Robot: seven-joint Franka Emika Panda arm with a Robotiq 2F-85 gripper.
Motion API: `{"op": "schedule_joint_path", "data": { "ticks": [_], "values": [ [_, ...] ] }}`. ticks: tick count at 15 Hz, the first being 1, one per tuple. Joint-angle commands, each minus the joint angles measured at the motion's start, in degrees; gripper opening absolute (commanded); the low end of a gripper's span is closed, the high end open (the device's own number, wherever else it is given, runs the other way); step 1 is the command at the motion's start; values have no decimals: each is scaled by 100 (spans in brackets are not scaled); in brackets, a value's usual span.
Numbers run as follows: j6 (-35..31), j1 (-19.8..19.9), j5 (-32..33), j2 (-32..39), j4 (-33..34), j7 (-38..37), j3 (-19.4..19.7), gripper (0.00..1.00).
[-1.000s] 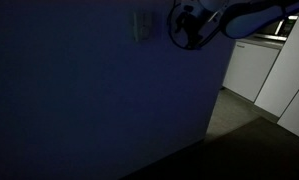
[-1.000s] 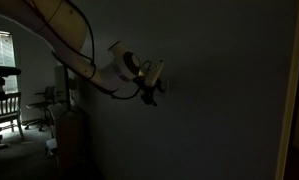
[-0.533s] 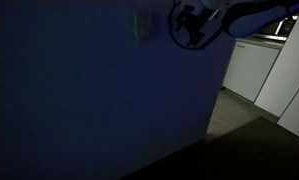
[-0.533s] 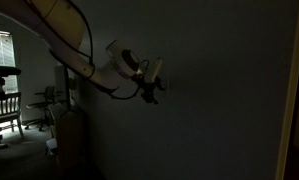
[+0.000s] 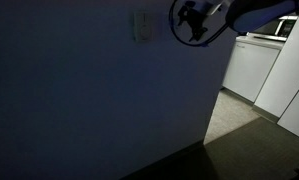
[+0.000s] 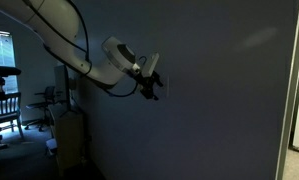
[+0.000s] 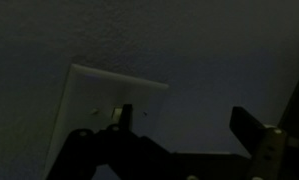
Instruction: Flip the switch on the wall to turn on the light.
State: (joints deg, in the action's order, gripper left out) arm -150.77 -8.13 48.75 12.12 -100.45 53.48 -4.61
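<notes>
Jaws spread apart and holding nothing, my gripper (image 7: 179, 128) hovers in the dark. Just ahead, off-centre toward one jaw, sits the light switch (image 7: 119, 112) on its pale plate (image 7: 84, 95), mounted on the dim wall (image 7: 219, 50) beyond.

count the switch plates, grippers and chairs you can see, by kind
wall switch plate: 1
gripper: 1
chair: 2
total: 4
</notes>
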Motion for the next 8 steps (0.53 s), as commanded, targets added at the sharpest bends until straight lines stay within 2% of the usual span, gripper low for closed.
{"op": "schedule_joint_path", "data": {
  "ticks": [1,8],
  "values": [
    [92,-7,222,-255,110,-109,-33,100],
    [193,-63,99,-706,72,-164,-196,100]
  ]
}}
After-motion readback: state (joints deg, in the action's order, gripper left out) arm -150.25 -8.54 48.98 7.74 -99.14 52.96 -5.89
